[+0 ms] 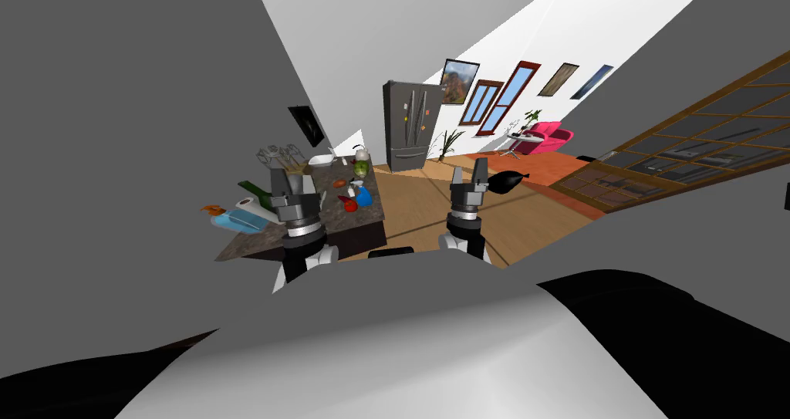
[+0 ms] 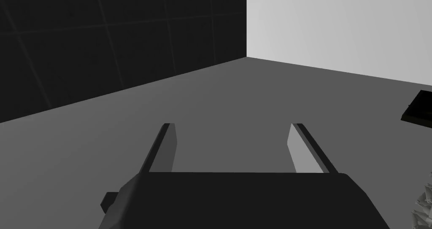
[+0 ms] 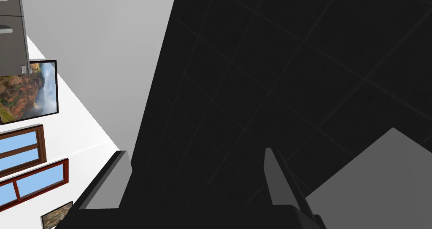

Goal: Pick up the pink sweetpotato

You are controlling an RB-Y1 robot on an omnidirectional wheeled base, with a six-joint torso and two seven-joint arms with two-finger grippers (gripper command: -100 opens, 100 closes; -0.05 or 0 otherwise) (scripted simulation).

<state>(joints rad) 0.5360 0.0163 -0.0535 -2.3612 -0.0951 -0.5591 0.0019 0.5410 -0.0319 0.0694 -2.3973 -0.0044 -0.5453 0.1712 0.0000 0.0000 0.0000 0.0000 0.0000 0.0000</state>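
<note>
Left gripper [image 1: 287, 181], fingers wide apart and empty, hangs over the near part of the dark counter [image 1: 258, 241]. The reddish sweet potato [image 1: 339, 184] lies on it, farther and right. Right gripper [image 1: 469, 174], also wide, hangs over the wooden floor [image 1: 416, 206].

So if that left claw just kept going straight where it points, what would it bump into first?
Nothing close: the open left gripper has free space right ahead of it. Further on lies a flat plain grey surface, probably the first thing it would meet, though how far off it is I cannot tell.
</note>
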